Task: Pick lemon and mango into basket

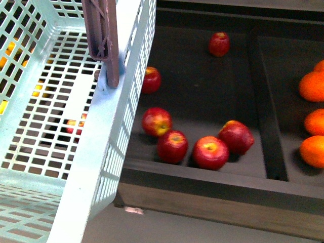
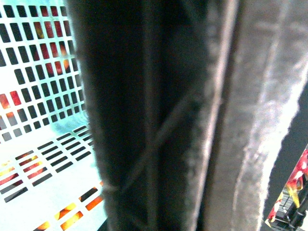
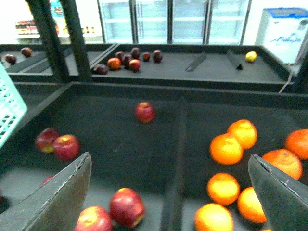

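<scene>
Basket (image 1: 109, 131): light aqua, with slotted walls and floor. It lies close under the left wrist camera (image 2: 43, 86). From the right gripper only a corner of it shows, off to one side (image 3: 9, 108).
Display bin (image 1: 202, 76): a dark tray below and ahead of the right gripper. A divider (image 3: 178, 139) runs straight out from between the gripper's fingers.
Handle (image 1: 104, 35): brown, with lattice ribs, standing upright on the basket's rim. It fills the left wrist view (image 2: 144, 120), right up against that camera.
Right gripper (image 3: 169, 161): released, its fingers (image 3: 57, 197) spread wide with nothing between them, hanging above the bin.
Left gripper: grip cannot be told, because its fingers cannot be made out from the handle.
Tangerines (image 3: 226, 149): a loose cluster below and ahead of the finger farther from the basket, across the divider (image 1: 314, 86).
Apples (image 3: 126, 207): red and scattered under and ahead of the finger nearer the basket (image 1: 210, 152).
Yellow patches (image 1: 40, 91): seen through the basket's floor slots. Whether they are lemon or mango cannot be told.
Lemon (image 3: 250, 56): a small yellow fruit alone in a far bin, well beyond the right gripper, past the tangerines.
</scene>
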Robot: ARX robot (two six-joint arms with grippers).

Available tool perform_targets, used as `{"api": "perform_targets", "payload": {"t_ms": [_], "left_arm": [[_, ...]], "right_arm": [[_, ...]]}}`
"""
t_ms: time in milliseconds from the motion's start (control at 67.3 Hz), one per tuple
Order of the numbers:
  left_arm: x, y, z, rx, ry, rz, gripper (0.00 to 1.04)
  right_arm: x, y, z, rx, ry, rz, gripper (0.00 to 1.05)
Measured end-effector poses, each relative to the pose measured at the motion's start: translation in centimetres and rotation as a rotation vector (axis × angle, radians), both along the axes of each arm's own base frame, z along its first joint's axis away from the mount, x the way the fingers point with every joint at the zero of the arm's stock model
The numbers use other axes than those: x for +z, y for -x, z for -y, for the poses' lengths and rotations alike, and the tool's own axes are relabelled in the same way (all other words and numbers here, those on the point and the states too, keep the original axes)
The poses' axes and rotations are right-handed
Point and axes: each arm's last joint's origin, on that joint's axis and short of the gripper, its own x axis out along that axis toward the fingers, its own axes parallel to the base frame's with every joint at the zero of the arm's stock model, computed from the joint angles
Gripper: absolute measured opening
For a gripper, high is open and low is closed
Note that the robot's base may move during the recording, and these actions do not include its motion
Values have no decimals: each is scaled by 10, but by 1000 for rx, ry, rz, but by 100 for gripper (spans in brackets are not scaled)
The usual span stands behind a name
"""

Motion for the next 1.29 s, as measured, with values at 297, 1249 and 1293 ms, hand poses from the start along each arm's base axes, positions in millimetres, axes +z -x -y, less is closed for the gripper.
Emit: {"api": "perform_targets", "payload": {"t_ms": [297,1249,1293], "left_arm": [[0,0,0,3,-2,1,16],[0,0,0,3,-3,1,16],[0,0,0,2,-2,1,16]], "right_arm": [[0,0,0,-2,0,0,96],[0,0,0,-2,0,0,96],[0,0,0,-3,-1,-1,96]]}}
